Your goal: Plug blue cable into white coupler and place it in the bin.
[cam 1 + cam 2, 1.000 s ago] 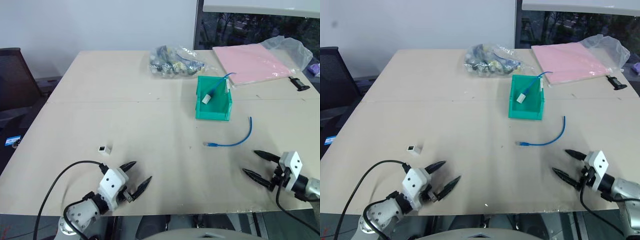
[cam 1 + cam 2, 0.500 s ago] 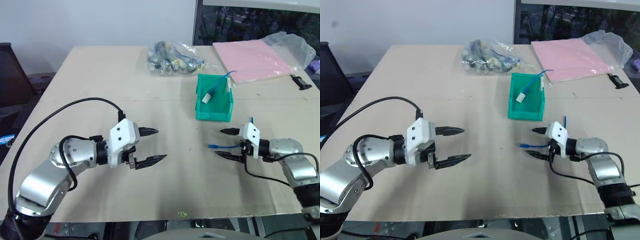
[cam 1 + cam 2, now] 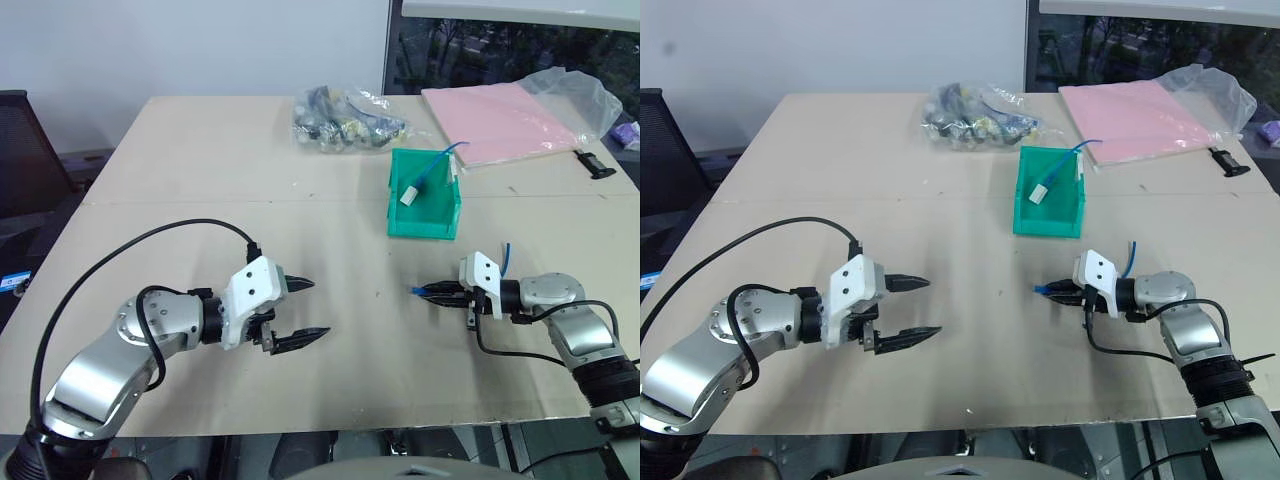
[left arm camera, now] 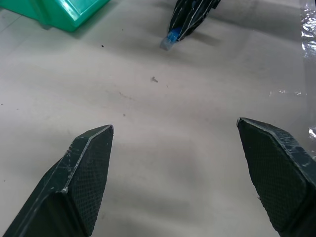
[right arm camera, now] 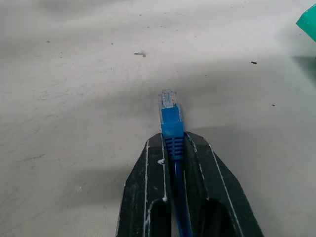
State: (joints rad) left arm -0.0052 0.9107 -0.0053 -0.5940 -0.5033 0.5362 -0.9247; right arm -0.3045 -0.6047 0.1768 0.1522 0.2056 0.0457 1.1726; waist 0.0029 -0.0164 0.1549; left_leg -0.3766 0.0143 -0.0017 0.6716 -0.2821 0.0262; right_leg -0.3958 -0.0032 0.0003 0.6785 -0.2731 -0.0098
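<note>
Beige wooden table (image 3: 180,180) carries everything. Small bright-green plastic bin (image 3: 424,212), toward the far right, already holds a white-tipped blue cord. Left gripper (image 3: 303,310), fingers wide apart and empty, hovers over the near left. Right gripper (image 3: 432,293) is clamped on the thin blue cable (image 5: 171,128) just behind its clear plug, which points left toward the left gripper. White coupler's whereabouts: can't tell.
</note>
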